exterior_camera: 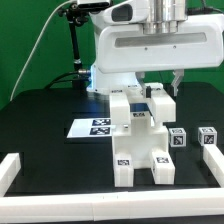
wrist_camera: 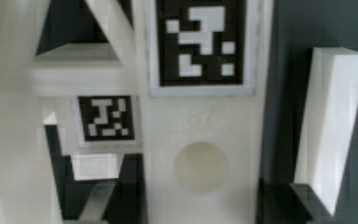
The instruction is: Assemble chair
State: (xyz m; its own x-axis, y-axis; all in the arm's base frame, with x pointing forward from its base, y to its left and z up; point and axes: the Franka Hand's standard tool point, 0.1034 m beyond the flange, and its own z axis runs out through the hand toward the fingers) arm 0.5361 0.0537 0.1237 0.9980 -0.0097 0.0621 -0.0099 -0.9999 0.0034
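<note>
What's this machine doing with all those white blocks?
A robot arm is building a chair from chunky white parts. The partly built chair stands in the middle of the black table, and the end effector hangs at its top rear piece; whether it grips is unclear. Two small tagged cubes lie loose on the exterior view's right.

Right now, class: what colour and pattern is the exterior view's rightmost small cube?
Small cube: white, black-and-white square tag; best in exterior view.
</note>
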